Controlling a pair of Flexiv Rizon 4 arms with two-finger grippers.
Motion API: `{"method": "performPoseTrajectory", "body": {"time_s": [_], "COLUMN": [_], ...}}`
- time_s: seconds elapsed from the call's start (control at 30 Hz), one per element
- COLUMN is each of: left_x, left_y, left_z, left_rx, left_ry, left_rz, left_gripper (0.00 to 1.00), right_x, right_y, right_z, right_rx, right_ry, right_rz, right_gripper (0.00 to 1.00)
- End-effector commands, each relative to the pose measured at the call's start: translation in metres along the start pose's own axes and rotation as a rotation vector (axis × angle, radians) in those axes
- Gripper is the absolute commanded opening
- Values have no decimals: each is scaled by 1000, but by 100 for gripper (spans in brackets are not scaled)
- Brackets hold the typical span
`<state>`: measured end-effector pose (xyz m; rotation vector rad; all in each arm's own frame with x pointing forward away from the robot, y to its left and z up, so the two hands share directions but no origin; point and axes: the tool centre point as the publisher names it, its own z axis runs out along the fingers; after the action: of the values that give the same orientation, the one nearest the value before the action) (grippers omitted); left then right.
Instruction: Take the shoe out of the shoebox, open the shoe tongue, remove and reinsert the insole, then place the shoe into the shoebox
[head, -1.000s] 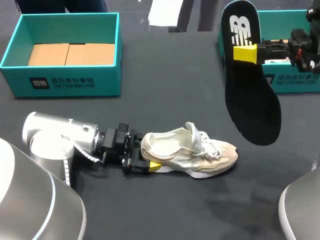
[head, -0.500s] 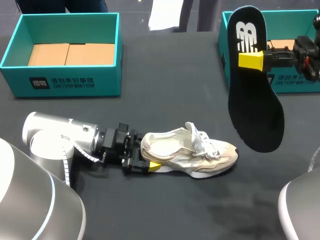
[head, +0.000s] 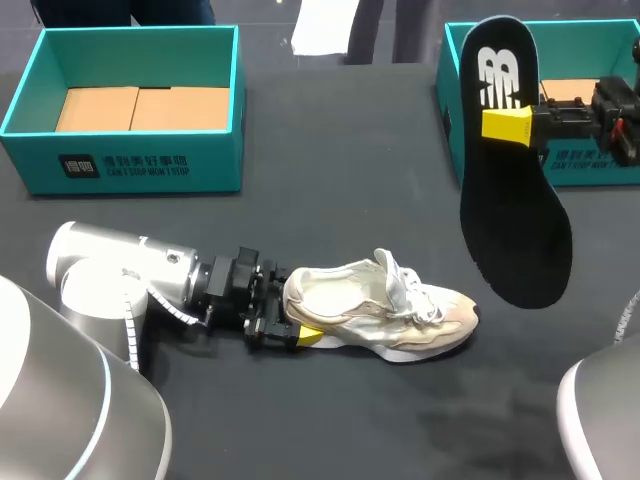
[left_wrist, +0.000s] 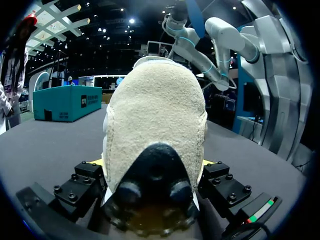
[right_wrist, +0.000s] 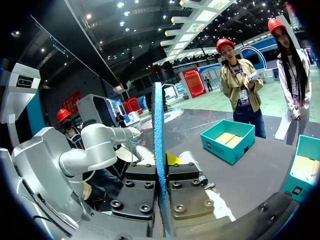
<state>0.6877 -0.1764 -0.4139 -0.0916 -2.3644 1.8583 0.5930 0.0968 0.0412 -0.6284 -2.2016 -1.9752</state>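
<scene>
A beige shoe (head: 380, 310) stands on its sole on the dark table, toe pointing right. My left gripper (head: 298, 332) holds its heel between wide-set fingers, and in the left wrist view the heel (left_wrist: 157, 125) fills the gap in that gripper (left_wrist: 152, 167). My right gripper (head: 507, 125) is shut on the black insole (head: 515, 210), which hangs in the air at the right, above the table and before the right shoebox (head: 590, 165). The right wrist view shows the insole (right_wrist: 159, 125) edge-on, blue, pinched in the gripper (right_wrist: 161, 167).
A second teal shoebox (head: 140, 160) stands open at the back left with brown cardboard inside. A white sheet (head: 325, 30) hangs from a bystander's hand beyond the table's far edge.
My right gripper has carried the insole a little to the right. The shoe and my left arm have barely shifted.
</scene>
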Motion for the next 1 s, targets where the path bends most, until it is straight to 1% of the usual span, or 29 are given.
{"method": "performPoseTrajectory", "body": {"time_s": [0.03,0.2,0.37,0.47,0.7,1.0], "left_x": [5,8,11,13,11,5], "left_y": [-3,0,-2,-4,-8,-12], "left_z": [-5,-12,-23,-32,-54,-75], "left_rx": [-22,-47,-81,-119,-254,-459], "left_ry": [7,-6,-30,-24,-23,9], "left_rz": [9,1,-9,-15,-37,-64], "left_gripper": [100,100,100,100,100,100], "right_x": [8,8,8,8,8,8], "right_y": [-2,-2,-2,-2,-2,-2], "right_z": [6,6,6,6,6,6], "right_rx": [-9,-9,-9,-9,-9,-9], "right_ry": [-64,-64,-64,-64,-64,-64], "right_rz": [2,2,2,2,2,2], "right_gripper": [0,0,0,0,0,0]}}
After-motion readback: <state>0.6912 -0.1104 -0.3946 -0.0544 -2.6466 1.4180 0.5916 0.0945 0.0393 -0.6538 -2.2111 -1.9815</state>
